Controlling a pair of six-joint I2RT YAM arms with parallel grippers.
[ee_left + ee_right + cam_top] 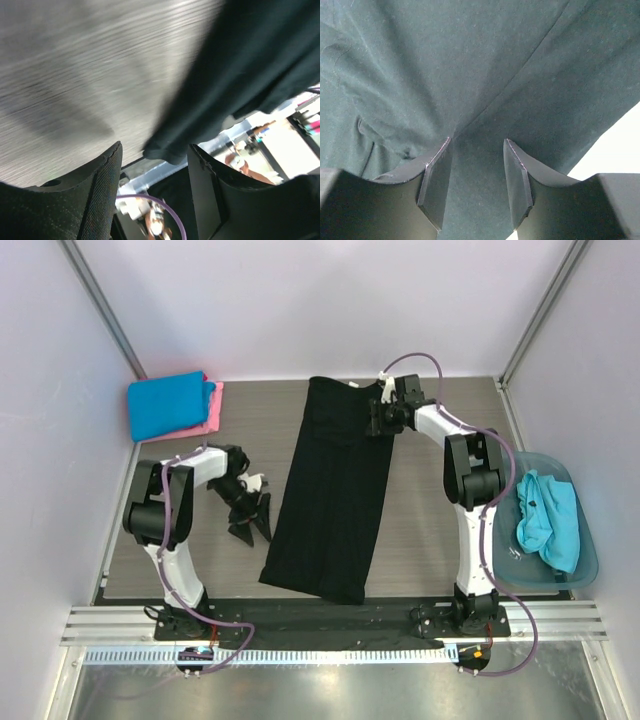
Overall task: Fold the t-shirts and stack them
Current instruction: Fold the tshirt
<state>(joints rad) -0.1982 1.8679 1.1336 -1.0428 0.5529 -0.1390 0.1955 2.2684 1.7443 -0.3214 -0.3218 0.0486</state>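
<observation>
Black t-shirt (335, 490) lies lengthwise on desk (420, 530); left gripper (252, 528) beside it, jaws apart, empty; right gripper (378, 420) at its far right corner, jaws apart.

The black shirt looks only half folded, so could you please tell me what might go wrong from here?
1. The black shirt ends right at the near edge of the table; a pull that way could drag it off.
2. The right gripper is open on the far corner, with cloth puckered at its fingertips; closing may catch only one layer.
3. The left gripper is open beside the shirt's edge, not touching it, and may miss the hem.
</observation>
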